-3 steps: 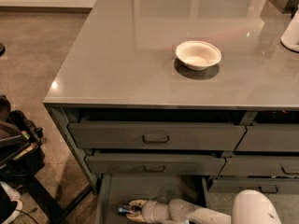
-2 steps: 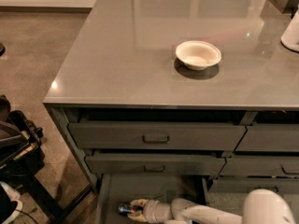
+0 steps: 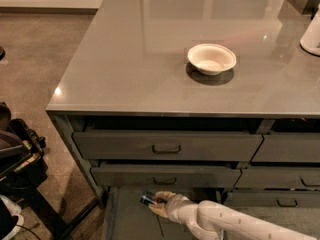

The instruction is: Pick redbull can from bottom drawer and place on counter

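Observation:
The redbull can (image 3: pixel 146 199), small and blue-and-silver, lies on its side in my gripper (image 3: pixel 155 202), well above the grey floor of the open bottom drawer (image 3: pixel 127 216). My gripper is shut on the can, and my white arm (image 3: pixel 225 221) reaches in from the lower right. The can's right end is hidden by the fingers. The glossy grey counter (image 3: pixel 140 54) spreads above the drawer cabinet.
A white bowl (image 3: pixel 211 59) sits on the counter's middle right. A white object (image 3: pixel 312 34) stands at its right edge. Two grey-fronted drawers with handles (image 3: pixel 167 147) (image 3: pixel 165 178) sit just above my gripper. Black equipment (image 3: pixel 17 156) stands on the floor at left.
My gripper has risen and moved slightly right inside the drawer, and the can has moved with it. The arm's elbow has shifted right.

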Available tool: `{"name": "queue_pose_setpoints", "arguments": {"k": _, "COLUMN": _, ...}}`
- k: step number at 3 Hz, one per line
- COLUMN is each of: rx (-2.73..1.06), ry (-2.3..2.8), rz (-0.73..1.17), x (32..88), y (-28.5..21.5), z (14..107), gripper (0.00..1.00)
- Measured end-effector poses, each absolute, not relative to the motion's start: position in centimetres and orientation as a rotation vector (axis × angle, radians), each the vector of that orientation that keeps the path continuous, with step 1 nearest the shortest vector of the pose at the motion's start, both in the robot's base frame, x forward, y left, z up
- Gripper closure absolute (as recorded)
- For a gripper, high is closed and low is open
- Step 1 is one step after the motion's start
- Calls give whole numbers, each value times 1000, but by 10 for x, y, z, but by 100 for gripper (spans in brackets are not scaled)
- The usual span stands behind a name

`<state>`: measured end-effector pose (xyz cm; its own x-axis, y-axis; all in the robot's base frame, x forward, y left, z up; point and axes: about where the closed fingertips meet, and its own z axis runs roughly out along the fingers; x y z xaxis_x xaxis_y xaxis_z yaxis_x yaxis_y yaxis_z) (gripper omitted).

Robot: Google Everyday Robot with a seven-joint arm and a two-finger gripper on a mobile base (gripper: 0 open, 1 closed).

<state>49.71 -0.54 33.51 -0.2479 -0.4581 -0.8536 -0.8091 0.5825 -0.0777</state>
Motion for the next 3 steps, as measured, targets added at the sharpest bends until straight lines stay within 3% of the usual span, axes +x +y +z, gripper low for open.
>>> {"name": "queue_pose_setpoints", "arguments": {"k": 1, "rx": -1087, "ry": 1903, "rz": 386, "x": 488, "y": -14, "z": 353, "gripper": 100}}
{"name": "queue_pose_setpoints", "arguments": {"k": 3, "rx": -1141, "ry": 1904, "rz": 381, "x": 480, "y": -13, "z": 373, "gripper": 100}}
